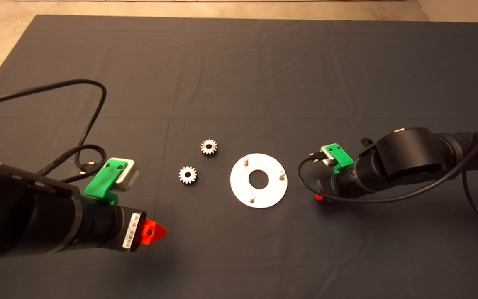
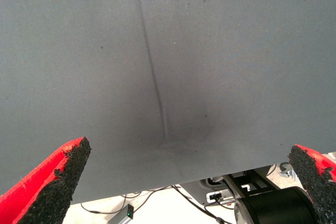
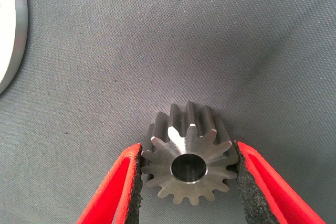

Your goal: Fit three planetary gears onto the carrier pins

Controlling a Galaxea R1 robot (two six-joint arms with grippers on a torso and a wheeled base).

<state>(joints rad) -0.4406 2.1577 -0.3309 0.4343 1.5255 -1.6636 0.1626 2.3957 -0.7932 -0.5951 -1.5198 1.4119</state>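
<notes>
The shiny round disc (image 1: 239,182) lies at the mat's middle, its three carrier pins (image 1: 245,159) bare. Two planetary gears lie flat to its left, one (image 1: 208,147) farther back and one (image 1: 187,175) nearer. The third gear (image 3: 189,163) sits between the pads of my right gripper (image 3: 188,151), which touch both its sides, low over the mat just right of the disc. In the head view my right gripper (image 1: 319,197) hides this gear. My left gripper (image 1: 152,232) hovers at the front left, left of the gears, and is open and empty (image 2: 190,153).
The dark mat (image 1: 239,74) covers the table, with creases across it. The disc's rim (image 3: 13,35) shows at the edge of the right wrist view. Black cables (image 1: 93,108) loop over the left arm. The left wrist view shows the mat's edge and robot base parts (image 2: 262,203) beyond.
</notes>
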